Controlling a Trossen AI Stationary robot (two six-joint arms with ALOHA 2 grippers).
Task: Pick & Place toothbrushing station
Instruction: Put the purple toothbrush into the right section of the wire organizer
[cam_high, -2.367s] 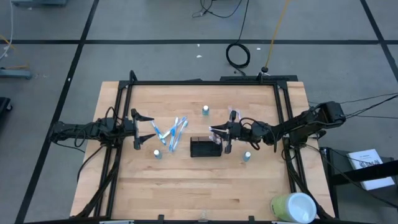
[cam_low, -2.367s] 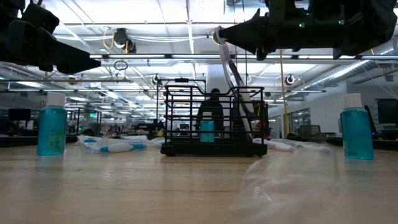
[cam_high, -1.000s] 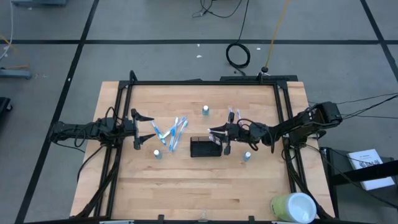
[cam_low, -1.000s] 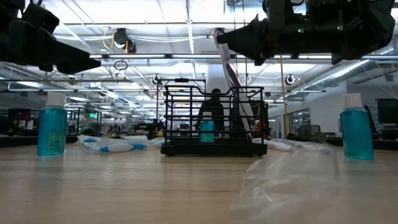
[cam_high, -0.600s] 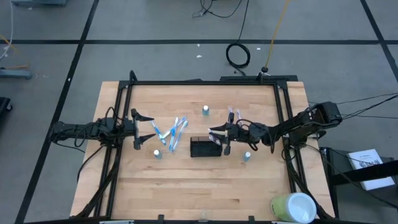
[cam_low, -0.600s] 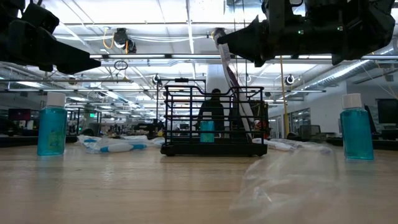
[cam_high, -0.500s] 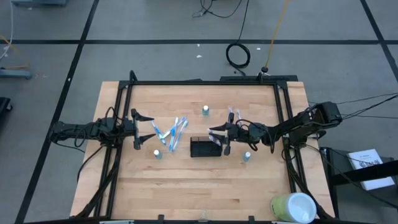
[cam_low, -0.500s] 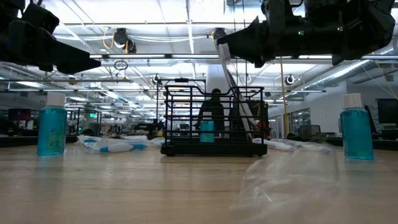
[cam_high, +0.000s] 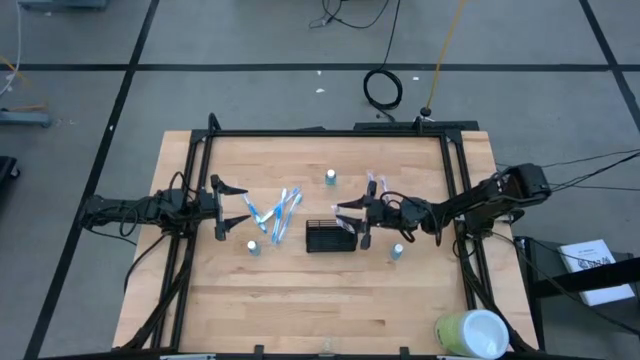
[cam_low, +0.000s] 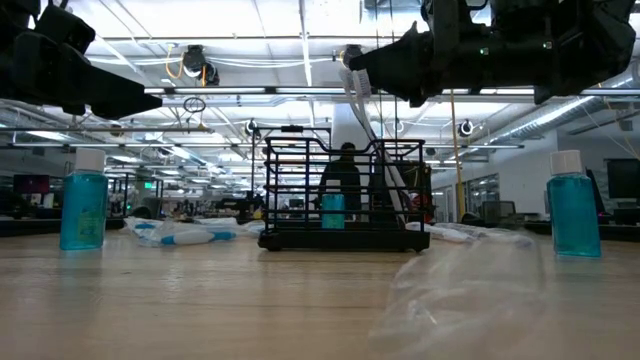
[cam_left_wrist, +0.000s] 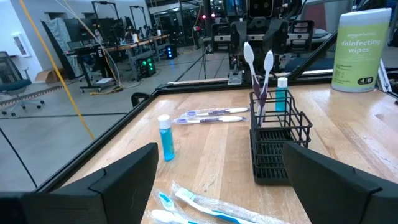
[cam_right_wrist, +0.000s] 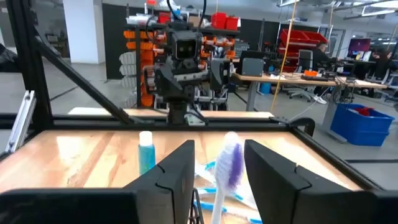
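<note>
The black wire-mesh holder stands on its base at the table's middle. Two toothbrushes stand in it, heads up, leaning on its wires. My right gripper hovers level over the holder's right end, slightly open. Its fingers stand on either side of one toothbrush's head, with a gap showing on one side. My left gripper waits wide open and empty at the table's left.
Wrapped toothbrushes lie left of the holder, with more behind my right gripper. Three small blue bottles stand around the holder. A wipes tub sits at the near right corner. A black frame rims the table.
The head of the toothbrush between my right gripper's fingers has shifted slightly. Its foot stays in the holder.
</note>
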